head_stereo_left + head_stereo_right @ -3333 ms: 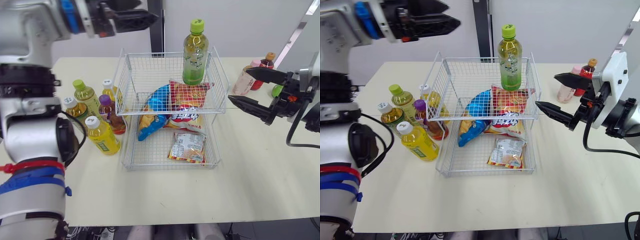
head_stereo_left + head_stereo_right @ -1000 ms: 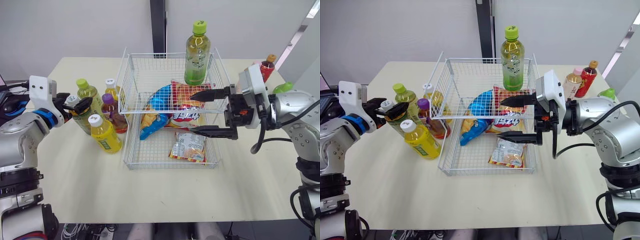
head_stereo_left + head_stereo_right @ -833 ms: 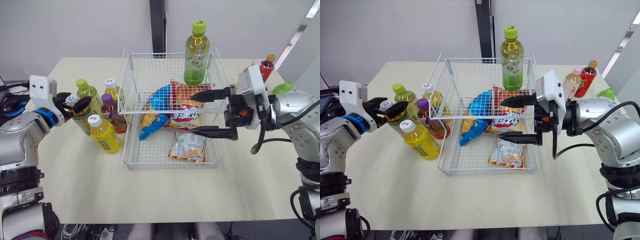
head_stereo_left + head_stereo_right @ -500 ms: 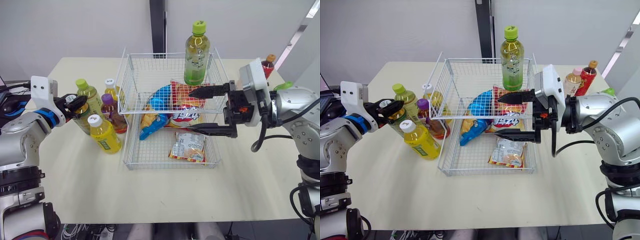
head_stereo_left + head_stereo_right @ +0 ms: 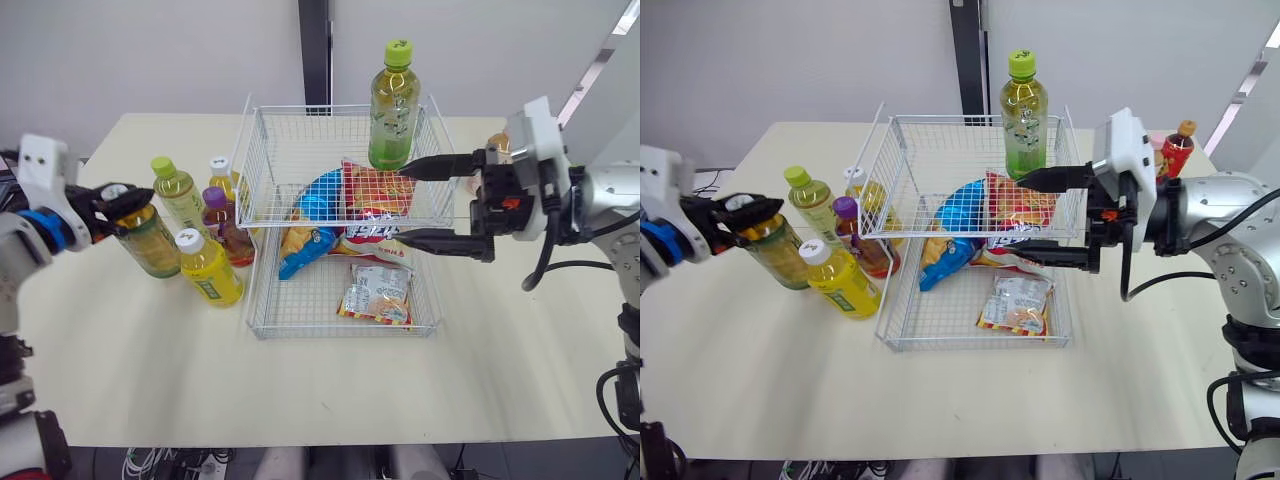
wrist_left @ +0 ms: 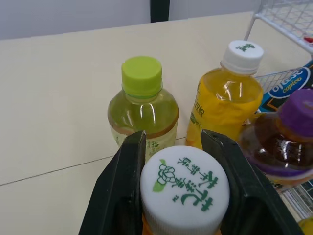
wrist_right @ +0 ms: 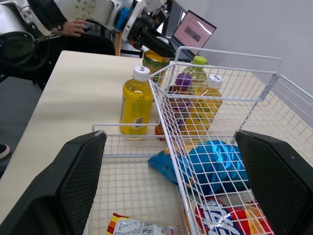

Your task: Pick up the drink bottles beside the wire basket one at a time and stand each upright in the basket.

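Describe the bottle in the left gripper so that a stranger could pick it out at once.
Start at the wire basket on the table; a cluster of bottles stands on its left side. The one wanted is the outermost bottle, farthest from the basket. It alone pairs a white cap with dark olive-amber tea, and the left gripper clamps its neck.
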Controlling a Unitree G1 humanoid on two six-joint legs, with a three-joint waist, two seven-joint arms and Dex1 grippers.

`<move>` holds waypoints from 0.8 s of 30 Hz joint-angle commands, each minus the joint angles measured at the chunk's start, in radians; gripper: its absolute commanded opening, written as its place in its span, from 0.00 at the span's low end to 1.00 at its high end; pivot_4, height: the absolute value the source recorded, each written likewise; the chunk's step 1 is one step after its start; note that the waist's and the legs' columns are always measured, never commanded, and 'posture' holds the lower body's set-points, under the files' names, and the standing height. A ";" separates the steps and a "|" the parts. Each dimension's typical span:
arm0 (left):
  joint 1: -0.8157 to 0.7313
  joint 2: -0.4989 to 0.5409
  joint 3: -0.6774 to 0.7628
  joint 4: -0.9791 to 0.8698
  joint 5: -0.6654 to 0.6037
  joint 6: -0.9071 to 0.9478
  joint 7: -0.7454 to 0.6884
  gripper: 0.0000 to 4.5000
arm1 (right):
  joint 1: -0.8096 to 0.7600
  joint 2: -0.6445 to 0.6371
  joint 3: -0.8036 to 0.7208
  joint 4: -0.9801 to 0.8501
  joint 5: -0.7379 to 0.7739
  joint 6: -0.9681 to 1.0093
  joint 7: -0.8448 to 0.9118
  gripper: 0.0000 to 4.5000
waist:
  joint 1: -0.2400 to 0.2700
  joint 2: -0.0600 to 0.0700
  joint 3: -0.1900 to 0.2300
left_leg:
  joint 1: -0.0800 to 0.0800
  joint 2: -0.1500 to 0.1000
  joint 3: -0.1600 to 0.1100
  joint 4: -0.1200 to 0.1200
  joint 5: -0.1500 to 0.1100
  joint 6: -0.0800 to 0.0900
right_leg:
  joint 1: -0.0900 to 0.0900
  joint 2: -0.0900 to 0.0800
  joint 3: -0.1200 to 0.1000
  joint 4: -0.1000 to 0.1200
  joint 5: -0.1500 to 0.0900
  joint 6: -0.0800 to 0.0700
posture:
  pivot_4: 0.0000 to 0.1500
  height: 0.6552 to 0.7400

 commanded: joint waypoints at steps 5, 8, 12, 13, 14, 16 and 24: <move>-0.373 0.196 -0.058 0.111 -0.070 0.064 -0.167 0.31 | -0.010 -0.052 -0.072 -0.013 0.035 0.016 -0.003 1.00 | 0.002 -0.002 0.001 | -0.001 -0.002 0.001 0.000 0.000 0.000 | 0.000 0.000 0.001 -0.001 0.000 0.001 | 1.00 1.00; -0.575 0.185 -0.143 0.215 -0.043 0.056 -0.213 0.31 | 0.003 -0.057 -0.085 -0.024 0.046 0.028 -0.013 1.00 | 0.001 -0.002 0.002 | -0.001 -0.002 0.001 0.000 0.000 0.000 | 0.000 0.000 0.000 0.000 0.000 0.001 | 1.00 1.00; -0.873 0.104 -0.274 0.418 0.055 -0.032 -0.257 0.31 | 0.029 -0.057 -0.107 -0.048 0.066 0.045 -0.047 1.00 | -0.001 -0.003 0.002 | -0.002 -0.002 0.002 0.002 0.000 0.000 | 0.000 0.001 -0.001 0.000 0.000 0.002 | 1.00 1.00; -0.931 0.079 -0.295 0.463 0.076 -0.053 -0.266 0.31 | 0.035 -0.057 -0.113 -0.054 0.070 0.049 -0.053 1.00 | -0.001 -0.003 0.002 | -0.003 -0.002 0.002 0.003 0.000 0.000 | 0.000 0.001 -0.001 0.001 0.000 0.003 | 1.00 1.00; -0.989 0.049 -0.316 0.509 0.098 -0.076 -0.273 0.31 | 0.044 -0.059 -0.121 -0.060 0.076 0.054 -0.059 1.00 | -0.001 -0.003 0.002 | -0.003 -0.002 0.003 0.003 0.000 0.000 | 0.000 0.001 -0.001 0.000 0.000 0.003 | 1.00 1.00; -1.082 -0.010 -0.348 0.591 0.135 -0.117 -0.291 0.31 | 0.058 -0.064 -0.134 -0.071 0.085 0.059 -0.072 1.00 | -0.001 -0.003 0.002 | -0.003 -0.003 0.003 0.003 0.000 0.000 | 0.000 0.000 -0.001 0.000 -0.001 0.004 | 1.00 1.00; -1.275 -0.242 -0.404 0.829 0.246 -0.264 -0.348 0.31 | 0.109 -0.075 -0.178 -0.120 0.120 0.077 -0.140 1.00 | -0.003 -0.003 0.003 | -0.004 -0.005 0.003 0.003 0.000 0.001 | 0.000 -0.002 0.000 0.001 -0.002 0.006 | 1.00 1.00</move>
